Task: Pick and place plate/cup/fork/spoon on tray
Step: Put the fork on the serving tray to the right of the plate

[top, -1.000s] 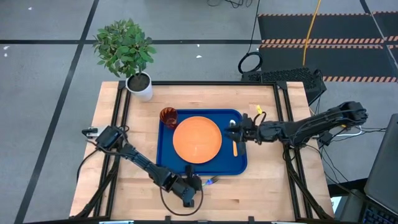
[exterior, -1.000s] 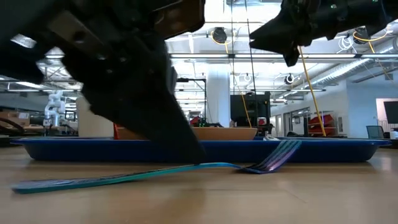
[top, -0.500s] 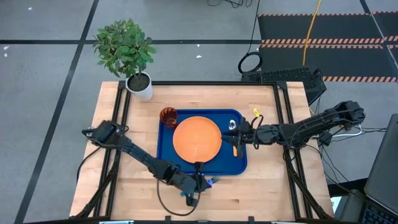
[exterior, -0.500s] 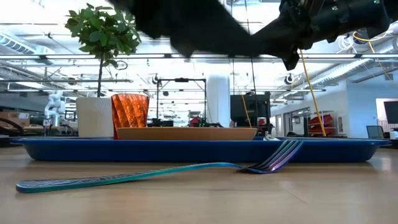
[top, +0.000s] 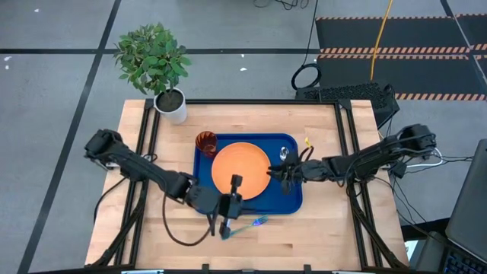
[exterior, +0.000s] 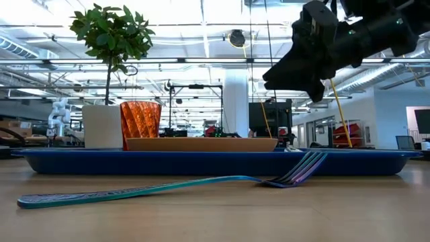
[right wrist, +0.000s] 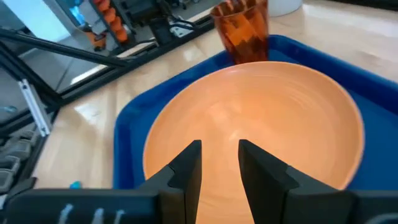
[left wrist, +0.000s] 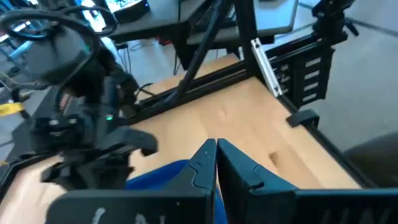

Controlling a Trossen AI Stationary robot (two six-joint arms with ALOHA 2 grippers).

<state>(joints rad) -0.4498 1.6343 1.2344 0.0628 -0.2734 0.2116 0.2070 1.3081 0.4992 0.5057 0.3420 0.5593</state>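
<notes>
Left gripper (top: pixel 230 199) high above fork (top: pixel 249 224)

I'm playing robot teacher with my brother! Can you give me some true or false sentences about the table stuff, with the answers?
1. The round flat orange plate lies on the big dark blue plastic tray. True.
2. The blue-handled fork lies on the tray. False: it lies on the wooden table, just outside the tray.
3. The small red-brown tumbler stands on the tray beside the plate. True.
4. The left gripper holds the fork. False: its fingers are shut on nothing.
5. The white pot with a green plant stands on the tray. False: it stands at a table corner.
</notes>
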